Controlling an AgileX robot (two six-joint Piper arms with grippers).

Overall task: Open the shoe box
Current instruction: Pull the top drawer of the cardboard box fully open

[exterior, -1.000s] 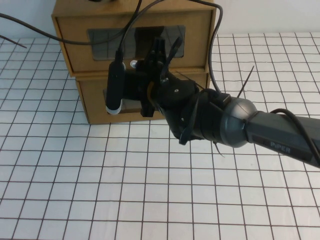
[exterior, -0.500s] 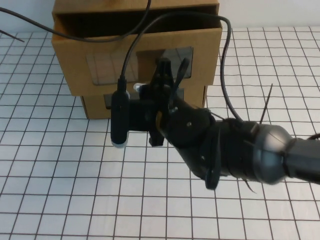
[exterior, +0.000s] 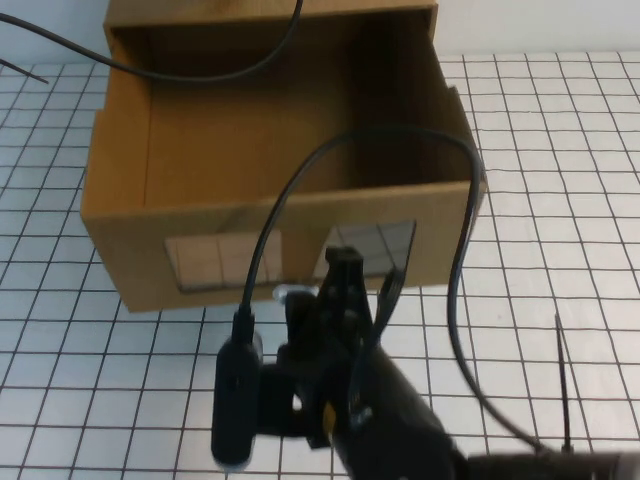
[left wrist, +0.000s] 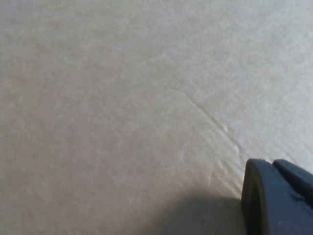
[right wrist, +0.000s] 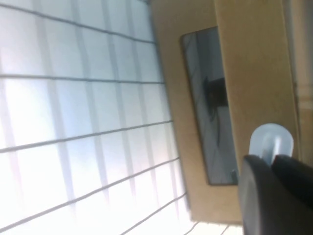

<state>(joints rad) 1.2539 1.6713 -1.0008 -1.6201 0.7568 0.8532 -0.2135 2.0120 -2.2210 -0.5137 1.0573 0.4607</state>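
Observation:
In the high view the brown cardboard shoe box drawer (exterior: 250, 140) is pulled out toward the camera, so its hollow inside shows. Its front wall (exterior: 130, 250) has a clear window. My right gripper (exterior: 347, 262) is shut on the whitish tab on that front wall. The right wrist view shows the same gripper (right wrist: 271, 159), the window (right wrist: 208, 107) and the whitish tab (right wrist: 270, 139) in the fingers. The lower box is hidden beneath the drawer. In the left wrist view my left gripper (left wrist: 273, 164) is shut, close against bare cardboard (left wrist: 122, 98).
A white gridded table (exterior: 560, 150) surrounds the box. My right arm's black wrist camera (exterior: 235, 400) and its cables (exterior: 465, 250) hang in front of the drawer. A second black cable (exterior: 200, 75) runs across the box's back edge.
My right gripper has pulled back toward the camera, taking the drawer's front wall with it. The drawer went from closed to wide open, and the lower box is now covered from view.

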